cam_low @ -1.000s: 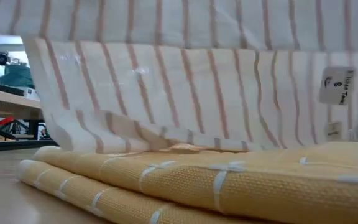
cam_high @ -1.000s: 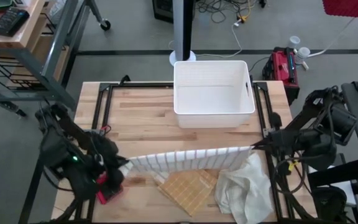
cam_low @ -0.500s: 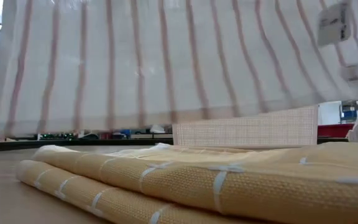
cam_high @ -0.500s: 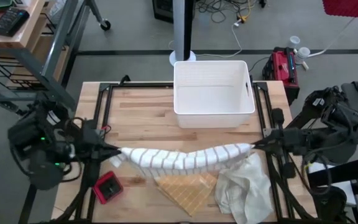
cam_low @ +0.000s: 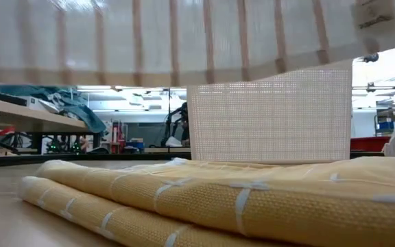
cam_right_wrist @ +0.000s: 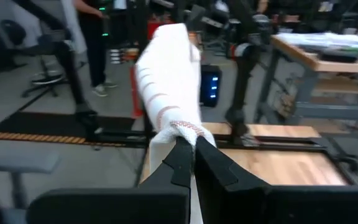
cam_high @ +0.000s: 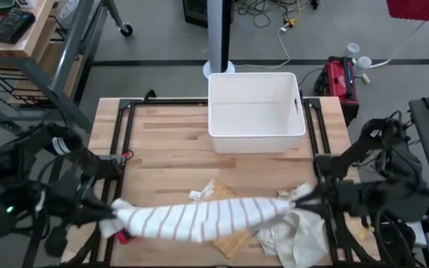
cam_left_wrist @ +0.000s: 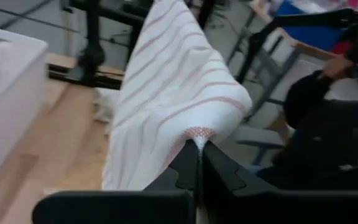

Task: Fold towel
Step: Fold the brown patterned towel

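Above the wooden tabletop (cam_high: pixel 170 149), the striped towel (cam_high: pixel 199 219) is held stretched between left claw (cam_high: pixel 110 216) and right claw (cam_high: pixel 298 198), each clamped on a corner; uneven lowering could bunch it.

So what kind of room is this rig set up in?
Most likely a robotics lab or workshop. A wooden workbench with gear stands beside the table, cables trail over the grey floor, and the low view shows more benches and equipment behind the white bin.
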### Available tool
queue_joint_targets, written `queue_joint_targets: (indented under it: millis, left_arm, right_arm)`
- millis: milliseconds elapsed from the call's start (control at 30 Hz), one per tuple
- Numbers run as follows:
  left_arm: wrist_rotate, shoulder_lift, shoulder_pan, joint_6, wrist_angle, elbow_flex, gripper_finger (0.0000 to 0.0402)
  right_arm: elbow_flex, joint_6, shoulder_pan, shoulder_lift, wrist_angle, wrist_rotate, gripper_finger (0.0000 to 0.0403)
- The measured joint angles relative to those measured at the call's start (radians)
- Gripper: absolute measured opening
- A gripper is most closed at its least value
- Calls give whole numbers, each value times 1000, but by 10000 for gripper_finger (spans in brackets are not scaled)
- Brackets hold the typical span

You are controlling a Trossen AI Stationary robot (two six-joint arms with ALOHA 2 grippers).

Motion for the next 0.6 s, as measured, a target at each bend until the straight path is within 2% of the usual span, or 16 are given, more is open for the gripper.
queue_joint_targets:
  millis: [200, 300, 500, 600]
  left_arm:
    - [-3, 42, -27, 54, 91, -2, 0]
    - [-71, 75, -29, 66, 101, -4, 0]
    - [-189, 122, 10, -34, 49, -5, 0]
    - [-205, 145, 40, -180, -80, -21, 0]
  right_arm:
    - [50, 39, 87, 99, 40, 8, 0]
    - [77, 74, 108, 147, 9, 57, 0]
    - [118, 328, 100, 181, -280, 87, 0]
    - [104, 530, 78, 180, -500, 87, 0]
